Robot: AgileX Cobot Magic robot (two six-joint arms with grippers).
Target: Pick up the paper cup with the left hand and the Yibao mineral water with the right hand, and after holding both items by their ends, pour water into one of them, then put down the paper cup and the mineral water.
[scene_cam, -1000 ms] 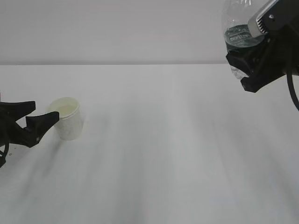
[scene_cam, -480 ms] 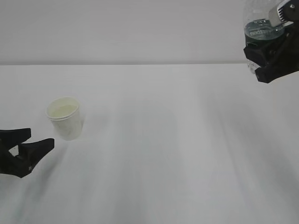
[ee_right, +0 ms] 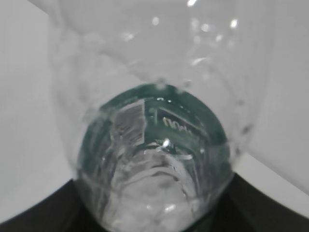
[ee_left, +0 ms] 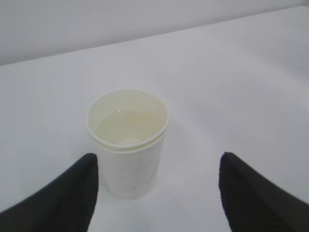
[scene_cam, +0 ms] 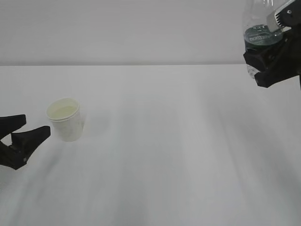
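Two claws, two very different jobs right now — the left black two-finger claw sits low at the left edge of the white worktop, jaws spread wide and holding nothing; the small white tapered paper cup stands upright just beside its fingertips, not touched. From the left wrist view the cup sits between and beyond the two dark fingertips, with what looks like some water inside. Up at the top right, the right black claw is clamped on the small clear plastic bottle with the dark green label band, carried well above the worktop; the right wrist view shows the bottle filling the frame. My read: the cup is already set down, so the bottle is what remains — lower it gently, keep it upright, then release.
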